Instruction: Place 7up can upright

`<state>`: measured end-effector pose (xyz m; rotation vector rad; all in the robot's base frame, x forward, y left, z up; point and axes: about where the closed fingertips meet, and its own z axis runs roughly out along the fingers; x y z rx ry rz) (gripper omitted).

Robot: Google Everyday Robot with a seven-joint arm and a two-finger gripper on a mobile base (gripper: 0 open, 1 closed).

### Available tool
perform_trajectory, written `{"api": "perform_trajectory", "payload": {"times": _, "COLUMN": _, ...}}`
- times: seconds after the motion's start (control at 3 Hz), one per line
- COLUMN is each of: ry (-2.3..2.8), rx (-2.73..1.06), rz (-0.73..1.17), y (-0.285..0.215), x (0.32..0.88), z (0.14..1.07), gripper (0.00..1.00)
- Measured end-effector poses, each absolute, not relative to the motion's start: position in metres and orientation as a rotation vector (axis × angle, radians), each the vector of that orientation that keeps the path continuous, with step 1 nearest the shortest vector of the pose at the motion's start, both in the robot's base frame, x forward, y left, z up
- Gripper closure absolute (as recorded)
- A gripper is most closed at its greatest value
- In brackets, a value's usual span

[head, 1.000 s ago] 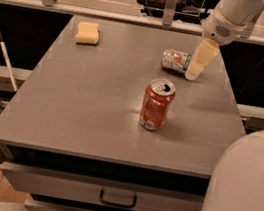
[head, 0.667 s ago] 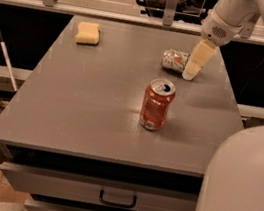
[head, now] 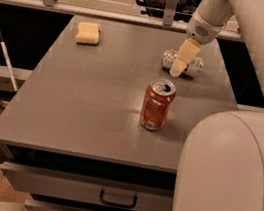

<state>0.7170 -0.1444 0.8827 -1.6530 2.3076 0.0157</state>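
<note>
The 7up can (head: 195, 66), silver-white, lies on its side at the back right of the grey table (head: 88, 95). My gripper (head: 179, 66) hangs from the white arm directly over the can, its pale fingers (head: 183, 58) pointing down in front of the can's middle and hiding part of it. An orange-red soda can (head: 157, 105) stands upright in front of them, nearer the middle of the table.
A yellow sponge (head: 87, 32) lies at the back left of the table. The robot's white body (head: 230, 181) fills the lower right. A drawer with a handle (head: 118, 198) sits under the table front. A railing runs behind the table.
My gripper has moved left and down, from the can's right end to over its middle. Both cans have stayed in place.
</note>
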Motion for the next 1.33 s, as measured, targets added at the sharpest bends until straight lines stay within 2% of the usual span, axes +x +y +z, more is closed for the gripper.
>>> {"api": "perform_trajectory", "payload": {"times": 0.67, "ry": 2.382, "rx": -1.667, "rz": 0.03, "y": -0.131, "x": 0.735, "z": 0.844, "gripper": 0.0}}
{"api": "perform_trajectory", "payload": {"times": 1.0, "ry": 2.345, "rx": -1.76, "rz": 0.057, "y": -0.117, "x": 0.737, "z": 0.834, "gripper": 0.26}}
{"api": "perform_trajectory", "payload": {"times": 1.33, "ry": 2.304, "rx": -1.809, "rz": 0.04, "y": -0.11, "x": 0.738, "z": 0.845, "gripper": 0.57}}
